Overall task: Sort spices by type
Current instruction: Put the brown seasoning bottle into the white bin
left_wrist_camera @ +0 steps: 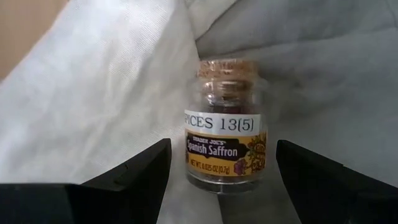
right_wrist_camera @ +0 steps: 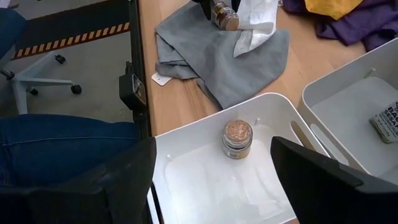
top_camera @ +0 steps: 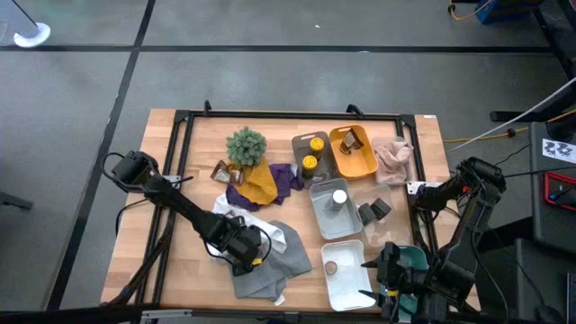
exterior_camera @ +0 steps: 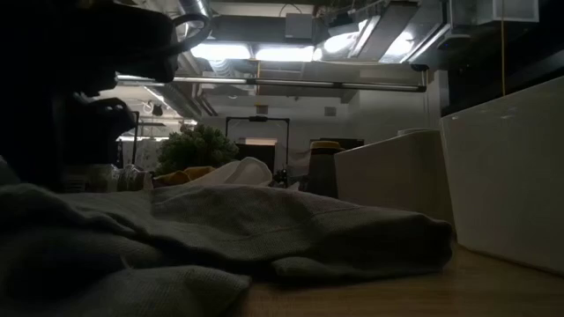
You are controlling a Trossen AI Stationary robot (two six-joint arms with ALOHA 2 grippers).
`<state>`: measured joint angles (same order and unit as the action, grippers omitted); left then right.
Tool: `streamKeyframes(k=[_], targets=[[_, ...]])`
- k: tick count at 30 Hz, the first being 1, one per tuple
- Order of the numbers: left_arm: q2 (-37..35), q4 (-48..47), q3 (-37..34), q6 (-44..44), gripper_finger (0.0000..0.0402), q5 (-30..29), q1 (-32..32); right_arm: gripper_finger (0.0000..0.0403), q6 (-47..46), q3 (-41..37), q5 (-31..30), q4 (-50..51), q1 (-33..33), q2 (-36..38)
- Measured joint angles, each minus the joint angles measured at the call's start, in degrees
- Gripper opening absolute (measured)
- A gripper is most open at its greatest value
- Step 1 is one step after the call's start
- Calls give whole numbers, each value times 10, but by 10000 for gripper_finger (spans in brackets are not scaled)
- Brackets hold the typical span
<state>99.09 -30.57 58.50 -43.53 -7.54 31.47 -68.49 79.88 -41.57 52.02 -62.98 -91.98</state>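
Observation:
A small cork-topped glass jar labelled Spanish Saffron [left_wrist_camera: 225, 134] lies on its side where the white cloth [left_wrist_camera: 106, 93] meets the grey cloth [top_camera: 270, 265], near the table's front. My left gripper [left_wrist_camera: 222, 149] points down over the jar, open. Its fingers stand on either side of the jar, apart from the glass. My right gripper [right_wrist_camera: 212, 149] hangs open over the near edge of the white tray [right_wrist_camera: 186, 180]. A second cork-topped jar [right_wrist_camera: 237, 138] stands upright on that tray's floor. The saffron jar [right_wrist_camera: 224, 17] also shows in the right wrist view.
Behind the white tray is a light tray with a white-capped jar [top_camera: 338, 200]. A grey tray holds yellow-topped tins [top_camera: 311, 153], and a mustard tray [top_camera: 364, 166] holds brown packets. Dark bottles [top_camera: 374, 211], purple and mustard cloths [top_camera: 261, 184], a pink cloth [top_camera: 393, 160] and a plant [top_camera: 246, 144] lie around.

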Motion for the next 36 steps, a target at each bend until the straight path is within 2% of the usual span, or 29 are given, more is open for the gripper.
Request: streamKeyframes(k=[8,14,19,28,36], targets=[[6,0,0,0,263,-9,3,317,0,0,0,0,0,0],[6,0,0,0,208,-11,3,317,0,0,-1,0,0,0],[6,0,0,0,165,-11,3,317,1,0,-26,1,0,0],[-6,1,0,26,170,-10,1,317,4,0,-43,0,38,0],[-48,46,1,64,169,-10,-15,317,137,0,-25,-27,109,0]])
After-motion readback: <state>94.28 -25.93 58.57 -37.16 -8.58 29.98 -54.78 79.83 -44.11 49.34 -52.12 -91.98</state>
